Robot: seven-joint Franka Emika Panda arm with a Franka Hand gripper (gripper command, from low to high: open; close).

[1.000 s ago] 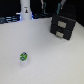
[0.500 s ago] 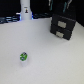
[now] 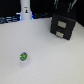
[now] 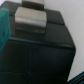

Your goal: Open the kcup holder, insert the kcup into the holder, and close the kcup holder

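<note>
The kcup holder (image 3: 62, 27) is a black boxy unit with two stacked fronts, each with a pale handle, at the back on the exterior view's right. The kcup (image 3: 23, 57), tiny with a green speckled top, stands on the white table toward the front on the exterior view's left, far from the holder. My gripper (image 3: 63, 8) is right above the holder's top; its two jaws stand apart. The wrist view is filled by the holder's black top (image 4: 35, 55), seen close, with a grey rectangular piece (image 4: 30, 20) on it. My teal-padded fingers show there at the left edge and the bottom-right corner.
A tall white bottle-like post (image 3: 25, 9) stands at the back on the exterior view's left, with dark clutter (image 3: 7, 19) beside it. The white table (image 3: 50, 60) spreads between the kcup and the holder. A teal finger pad shows beside the holder in the wrist view.
</note>
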